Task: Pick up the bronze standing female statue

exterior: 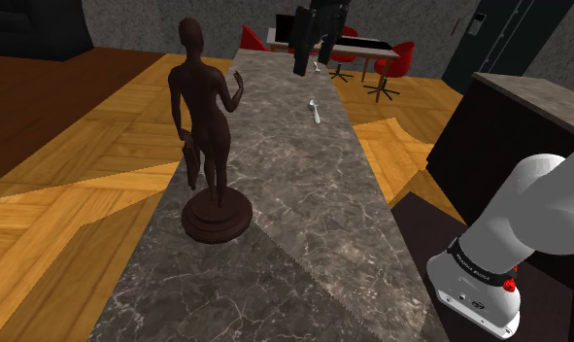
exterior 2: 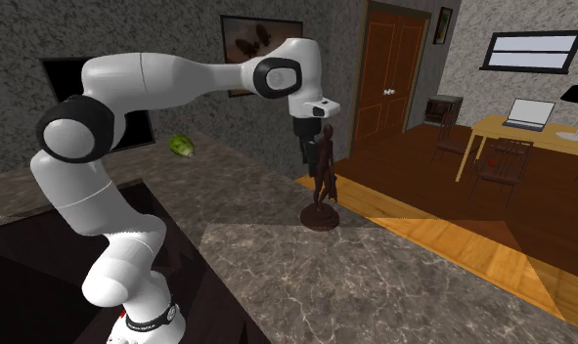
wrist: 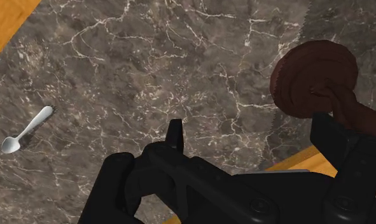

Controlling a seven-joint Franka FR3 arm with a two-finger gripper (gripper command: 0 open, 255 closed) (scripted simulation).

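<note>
Marble counter [exterior: 304, 194] | brown statue [exterior: 205, 126] untouched, upright | gripper [exterior: 314, 64] wide open, hovering high | whole grab left

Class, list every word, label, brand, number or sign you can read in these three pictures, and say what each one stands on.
No text can be read in these pictures.
Black band round the white arm just above its foot: small pale lettering, too small to read.
Dark brown statue, spoon, marble counter: no text on them.
</note>
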